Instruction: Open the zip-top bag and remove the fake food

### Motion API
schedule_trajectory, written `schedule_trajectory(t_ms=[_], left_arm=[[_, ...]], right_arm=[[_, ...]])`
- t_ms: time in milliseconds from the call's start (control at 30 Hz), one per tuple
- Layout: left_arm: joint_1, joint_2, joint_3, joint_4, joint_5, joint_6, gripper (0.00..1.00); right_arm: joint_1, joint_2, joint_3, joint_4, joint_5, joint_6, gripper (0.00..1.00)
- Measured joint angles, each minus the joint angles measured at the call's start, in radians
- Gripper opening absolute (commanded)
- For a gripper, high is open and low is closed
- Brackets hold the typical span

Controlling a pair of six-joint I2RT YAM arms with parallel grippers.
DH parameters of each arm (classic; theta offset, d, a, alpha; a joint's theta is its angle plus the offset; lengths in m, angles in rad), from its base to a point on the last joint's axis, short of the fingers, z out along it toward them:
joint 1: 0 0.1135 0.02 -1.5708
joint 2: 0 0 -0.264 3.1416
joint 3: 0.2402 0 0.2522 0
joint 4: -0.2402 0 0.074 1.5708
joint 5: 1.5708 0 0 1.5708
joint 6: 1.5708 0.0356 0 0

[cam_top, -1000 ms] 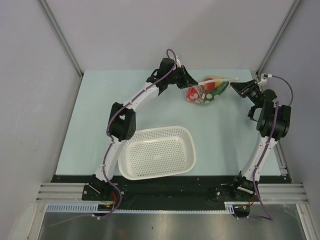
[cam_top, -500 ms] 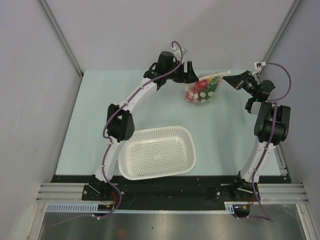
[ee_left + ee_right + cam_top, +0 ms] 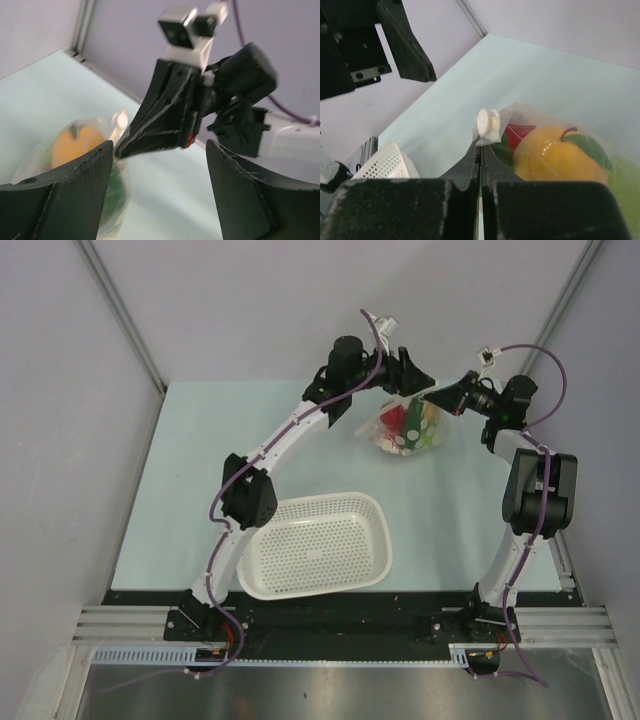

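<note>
The zip-top bag (image 3: 404, 429) hangs above the far end of the table, clear plastic with the fake food inside. My right gripper (image 3: 437, 397) is shut on the bag's top edge (image 3: 485, 139), just below a white slider (image 3: 488, 125). Through the plastic I see an orange fruit (image 3: 559, 156), a red piece (image 3: 521, 133) and something green (image 3: 624, 192). My left gripper (image 3: 416, 379) hovers open just left of the right one, holding nothing. In the left wrist view its fingers (image 3: 60, 195) frame the right gripper (image 3: 121, 149) and the bag (image 3: 80, 145).
A white perforated basket (image 3: 314, 544) stands on the near half of the pale green table (image 3: 180, 480), also seen in the right wrist view (image 3: 390, 162). Grey walls close in at the back and both sides.
My left gripper let go of the bag, opened and rose to the right. My right gripper shut on the bag's edge and moved left and up, lifting the bag.
</note>
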Motion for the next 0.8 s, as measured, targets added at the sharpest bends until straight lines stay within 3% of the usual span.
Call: schedule_trajectory(t_ms=[100,233,333,500,733,800], left_arm=[[0.006,0.008,0.002,0.081,0.037,-0.094,0.78],[0.014,0.04,0.005,0.161,0.059,-0.214,0.67],[0.02,0.076,0.006,0.19,0.075,-0.29,0.64],[0.027,0.122,0.006,0.203,0.084,-0.365,0.61],[0.036,0.142,0.006,0.263,0.101,-0.429,0.42],[0.039,0.142,0.006,0.284,0.101,-0.441,0.41]], right_arm=[[0.005,-0.002,0.019,-0.038,-0.052,-0.042,0.0],[0.008,-0.001,0.032,0.021,-0.103,0.01,0.0],[0.011,0.005,0.045,0.085,-0.131,0.069,0.0],[0.024,0.009,0.047,0.128,-0.161,0.119,0.0],[0.035,0.019,0.048,0.151,-0.181,0.149,0.0],[0.035,0.024,0.051,0.154,-0.182,0.157,0.0]])
